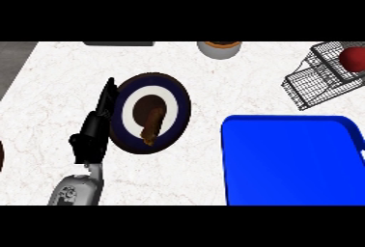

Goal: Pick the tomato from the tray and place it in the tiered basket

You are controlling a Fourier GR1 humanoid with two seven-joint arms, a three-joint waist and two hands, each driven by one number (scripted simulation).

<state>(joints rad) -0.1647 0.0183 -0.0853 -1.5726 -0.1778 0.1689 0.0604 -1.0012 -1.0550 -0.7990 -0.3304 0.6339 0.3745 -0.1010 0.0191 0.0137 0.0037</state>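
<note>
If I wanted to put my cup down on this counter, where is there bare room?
The widest bare patch lies mid-counter, between the plate, the blue tray and the wire basket. The blue tray itself is bare. It is crowded at the plate's left side, where the left hand stands.

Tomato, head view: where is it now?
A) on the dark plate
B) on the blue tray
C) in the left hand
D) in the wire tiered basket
D: the tomato sits inside the wire tiered basket at the upper right; the blue tray shows only bare blue, and the left hand is open beside the dark plate, which holds something brown.
</note>
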